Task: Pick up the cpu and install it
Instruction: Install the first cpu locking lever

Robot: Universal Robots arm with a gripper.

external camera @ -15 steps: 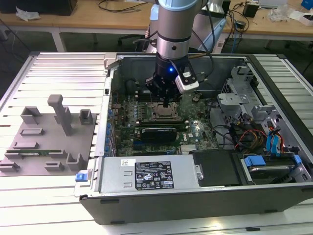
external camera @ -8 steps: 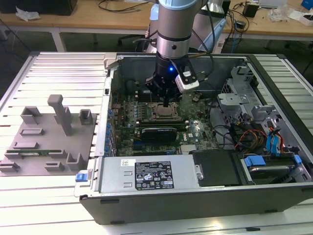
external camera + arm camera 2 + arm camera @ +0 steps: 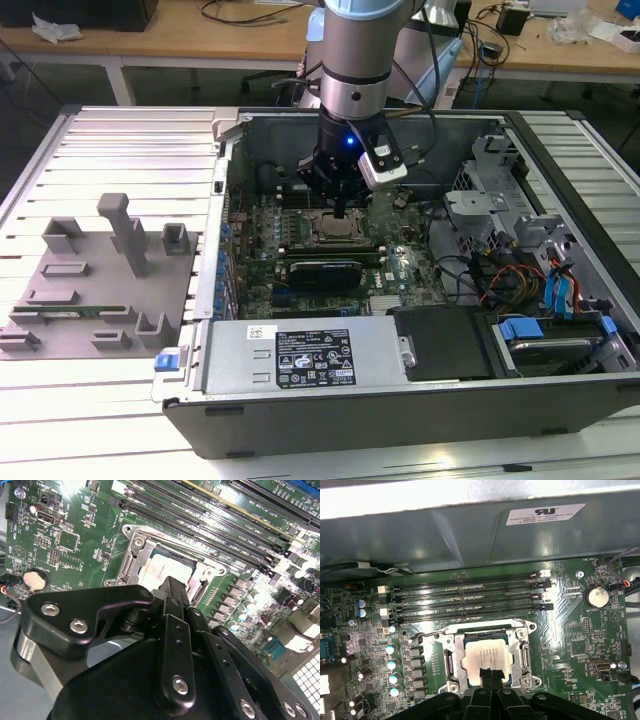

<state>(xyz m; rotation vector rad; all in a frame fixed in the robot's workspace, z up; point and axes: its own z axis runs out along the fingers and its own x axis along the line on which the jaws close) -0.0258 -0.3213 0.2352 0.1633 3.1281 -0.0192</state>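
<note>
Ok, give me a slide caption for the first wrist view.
Gripper poised over the cpu seated in the motherboard's socket frame, below four memory slots.

Silver-white cpu [image 3: 488,656], green motherboard [image 3: 570,630] (black memory slots [image 3: 470,600]), black hand [image 3: 490,674].

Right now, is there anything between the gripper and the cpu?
No. In the first wrist view the gripper sits right at the cpu, which lies in the socket frame, with nothing between them.
</note>
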